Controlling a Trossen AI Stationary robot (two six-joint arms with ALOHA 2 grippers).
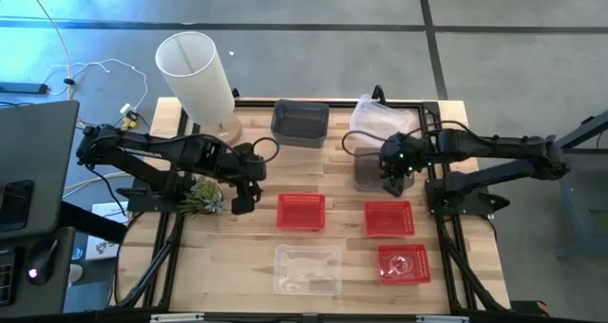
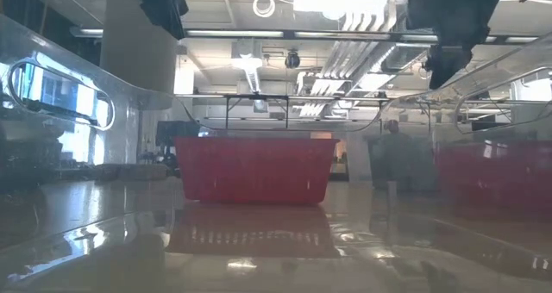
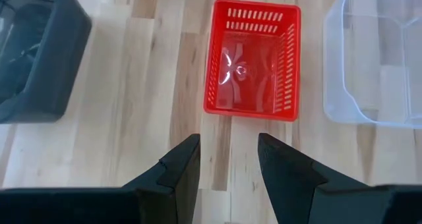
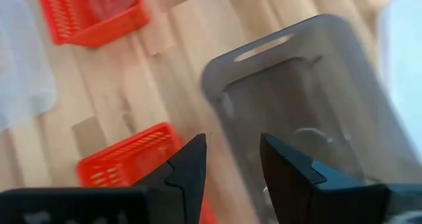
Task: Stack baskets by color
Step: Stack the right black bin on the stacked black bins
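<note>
Several small baskets stand on their bases on the wooden table. Red mesh baskets sit at the middle point(image 1: 301, 211), right of it point(image 1: 389, 218) and near right point(image 1: 403, 263). Dark grey baskets stand at the far middle point(image 1: 300, 122) and right of centre point(image 1: 369, 168). One clear basket point(image 1: 307, 268) is at the near middle, another point(image 1: 382, 122) at the far right. My left gripper point(image 1: 243, 205) hangs open left of the middle red basket point(image 3: 254, 59). My right gripper point(image 1: 394, 182) hangs open over the right dark grey basket point(image 4: 310, 105), above its near rim.
A tall white cylindrical lamp point(image 1: 195, 71) stands at the far left corner. A small green plant point(image 1: 199, 198) sits by my left gripper at the left edge. Bare wood point(image 1: 228, 256) lies at the near left.
</note>
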